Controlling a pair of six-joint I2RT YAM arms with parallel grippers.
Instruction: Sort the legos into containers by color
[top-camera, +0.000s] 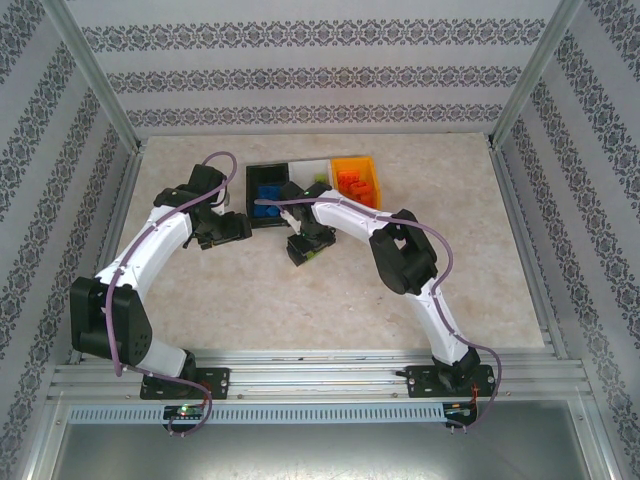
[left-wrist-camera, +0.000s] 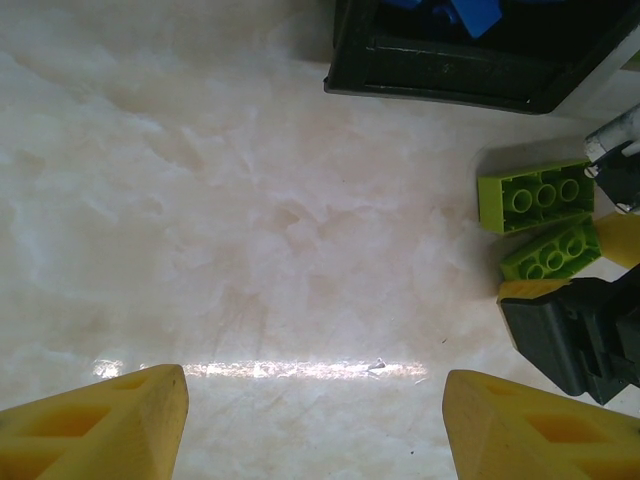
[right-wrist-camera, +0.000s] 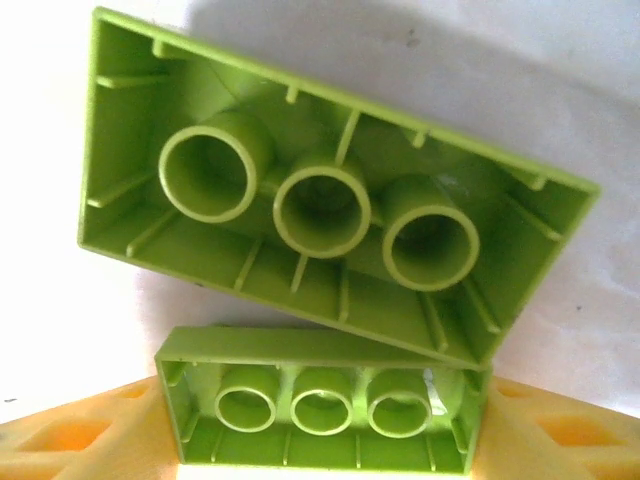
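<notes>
1. Left hand (left-wrist-camera: 315, 430): released, its yellow fingers spread wide with only bare table (left-wrist-camera: 200, 200) between them. Nothing is grasped. It is judged to be held up and aside so that the other arm has room.
2. Black container (left-wrist-camera: 450, 85): set ahead of the left hand and to its right. Blue legos (left-wrist-camera: 470, 12) are seen inside, so blue is taken to be assigned to it.
3. Farther green lego (right-wrist-camera: 330, 210): laid hollow side up on the table, just beyond the right fingertips. It is turned at an angle to its neighbour and is touching it or nearly so.
4. Right hand (right-wrist-camera: 315, 442): closing on the nearer green lego (right-wrist-camera: 320, 410), a yellow pad set against each short end. The lego lies hollow side up. It is not lifted.
5. White container (top-camera: 315, 165): placed beyond the right hand, between the other two. It is judged the destination for green, since the other colours have been given places.
6. Orange container (top-camera: 352, 163): placed beyond the right hand and to its right, with orange-red legos (top-camera: 355, 185) inside.
</notes>
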